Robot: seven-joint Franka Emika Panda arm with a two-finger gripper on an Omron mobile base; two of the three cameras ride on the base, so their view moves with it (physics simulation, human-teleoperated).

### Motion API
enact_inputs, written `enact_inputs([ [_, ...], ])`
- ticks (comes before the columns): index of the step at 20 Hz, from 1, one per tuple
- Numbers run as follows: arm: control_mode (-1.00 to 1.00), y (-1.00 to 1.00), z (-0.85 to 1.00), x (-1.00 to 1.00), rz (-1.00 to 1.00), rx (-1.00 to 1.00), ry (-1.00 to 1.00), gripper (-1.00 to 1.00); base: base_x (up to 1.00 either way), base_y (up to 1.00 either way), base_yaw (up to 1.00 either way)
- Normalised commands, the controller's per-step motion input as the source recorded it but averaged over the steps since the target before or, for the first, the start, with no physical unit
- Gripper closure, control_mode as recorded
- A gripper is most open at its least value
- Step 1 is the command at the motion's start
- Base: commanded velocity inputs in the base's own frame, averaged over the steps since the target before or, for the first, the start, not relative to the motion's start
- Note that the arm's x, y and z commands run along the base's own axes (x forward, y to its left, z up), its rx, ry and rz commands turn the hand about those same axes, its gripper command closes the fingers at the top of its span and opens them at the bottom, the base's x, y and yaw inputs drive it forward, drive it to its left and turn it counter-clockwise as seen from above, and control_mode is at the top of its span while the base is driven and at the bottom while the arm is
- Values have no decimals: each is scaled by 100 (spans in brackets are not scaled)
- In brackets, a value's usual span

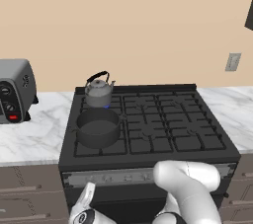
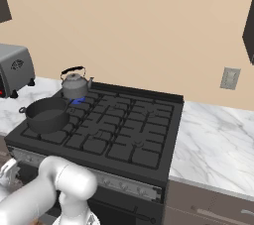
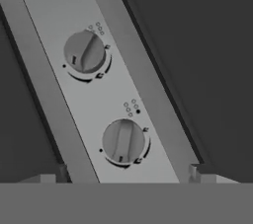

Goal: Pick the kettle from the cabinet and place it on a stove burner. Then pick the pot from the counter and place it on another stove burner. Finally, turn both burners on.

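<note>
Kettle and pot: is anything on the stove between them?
No. In the left base view the kettle sits on the back-left burner directly behind the pot, with only bare grate and a small blue flame under the kettle.

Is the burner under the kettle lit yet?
Lit: a blue flame shows at the base of the kettle on the back-left burner, also seen from the right.

A grey kettle (image 1: 99,92) with a black handle and a dark grey pot (image 1: 98,129) are seen on black burners (image 1: 158,122), flanked by white veined counter (image 1: 29,131).
</note>
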Motion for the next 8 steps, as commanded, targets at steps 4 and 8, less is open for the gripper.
enact_inputs([
  [4,-100,23,4,-38,0,-4,-1,-100,0,0,0],
  [8,-100,23,2,-37,0,-4,0,-100,0,0,0],
])
